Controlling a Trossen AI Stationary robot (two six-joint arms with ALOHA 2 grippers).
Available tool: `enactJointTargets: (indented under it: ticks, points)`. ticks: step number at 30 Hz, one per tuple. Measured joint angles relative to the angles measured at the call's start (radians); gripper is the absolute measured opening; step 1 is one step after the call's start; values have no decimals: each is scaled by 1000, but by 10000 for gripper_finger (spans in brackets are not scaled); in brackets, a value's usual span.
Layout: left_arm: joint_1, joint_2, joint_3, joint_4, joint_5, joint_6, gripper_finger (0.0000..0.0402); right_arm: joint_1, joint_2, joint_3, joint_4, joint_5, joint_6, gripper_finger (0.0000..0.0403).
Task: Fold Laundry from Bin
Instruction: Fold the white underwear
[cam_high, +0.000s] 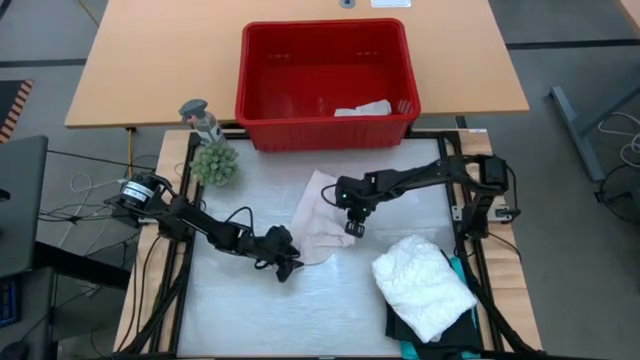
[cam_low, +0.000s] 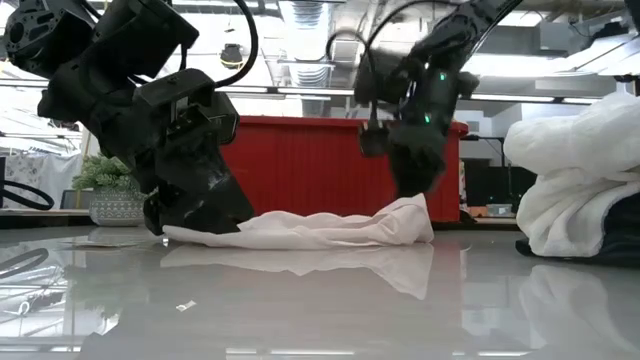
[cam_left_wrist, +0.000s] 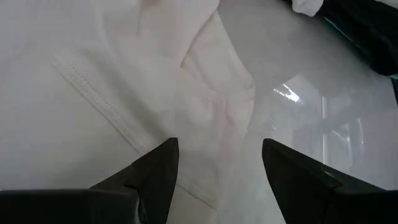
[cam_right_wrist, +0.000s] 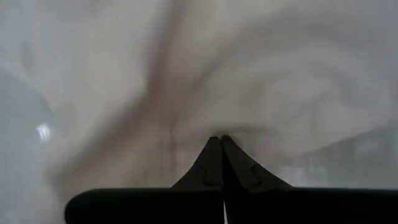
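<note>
A small cream-white cloth (cam_high: 318, 222) lies crumpled on the glossy table between my two grippers; it also shows in the low view (cam_low: 320, 230). My right gripper (cam_high: 352, 228) is shut at the cloth's right edge. My left gripper (cam_high: 288, 262) is open and low at the cloth's near-left edge (cam_left_wrist: 205, 180), with its fingers astride that edge. The folded white lacy top (cam_high: 422, 285) rests on a black garment (cam_high: 425, 338) at the near right. The red bin (cam_high: 250, 70) stands at the far edge with a white cloth (cam_high: 365, 108) inside. My right gripper pinches a raised fold at the cloth's right end (cam_low: 415, 205) between its two shut fingers, coming from above and pointing down. The folds run in toward the fingertips (cam_right_wrist: 219, 140). That end stands a little above the table; the remainder lies on it. My left gripper: I cannot tell whether its open fingers (cam_left_wrist: 158, 168) touch the cloth.
A small potted plant (cam_high: 214, 163) and a spray bottle (cam_high: 200, 118) stand at the table's far left. The stack with the lacy top (cam_low: 580, 180) fills the near right corner. Bare table lies near the front edge, in the middle.
</note>
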Motion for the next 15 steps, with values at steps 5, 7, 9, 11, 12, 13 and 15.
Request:
enactJointTargets:
  ticks: [5,7,9,11,12,13,15]
  points:
    - [0,-4,3,-40,107,3,226,-18,43,2,-5,-18,-3,17]
    - [-1,-8,3,-74,183,3,226,-34,41,1,-16,-13,6,28]
    - [-3,-17,3,-102,247,15,226,-56,30,0,-36,3,15,36]
    - [-4,-22,-3,-108,289,32,226,-82,24,-1,-49,10,19,37]
    - [-4,-28,-4,-119,301,37,226,-94,19,-1,-58,7,20,36]
    - [-4,-32,-5,-129,309,41,226,-104,18,-1,-63,0,21,33]
    - [-4,-43,-6,-143,322,56,226,-119,16,-1,-66,-20,15,28]
